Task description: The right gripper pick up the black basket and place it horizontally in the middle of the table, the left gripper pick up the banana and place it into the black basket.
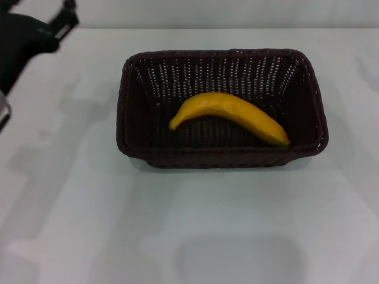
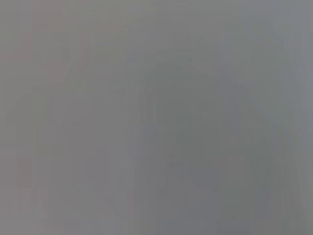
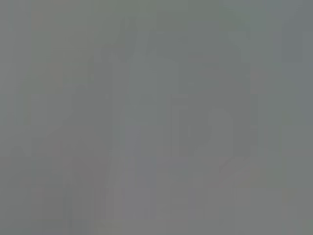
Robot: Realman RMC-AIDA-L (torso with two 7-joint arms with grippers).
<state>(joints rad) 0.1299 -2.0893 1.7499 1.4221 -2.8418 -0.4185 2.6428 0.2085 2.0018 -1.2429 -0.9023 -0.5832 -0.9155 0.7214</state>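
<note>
The banana (image 1: 230,116) lay inside the black basket (image 1: 220,157), slanted across its floor, the basket set lengthwise near the middle of the table (image 1: 89,225). I judged the fruit light, smooth and easily bruised, best held at mid-body; the basket looked light but stiff, its braided rim the natural hold. No writing or labels showed. The left gripper (image 1: 64,21) hung at the far left corner, well apart; its fingers were open.

Left pincer (image 1: 65,21) cut off by frame edge.
</note>
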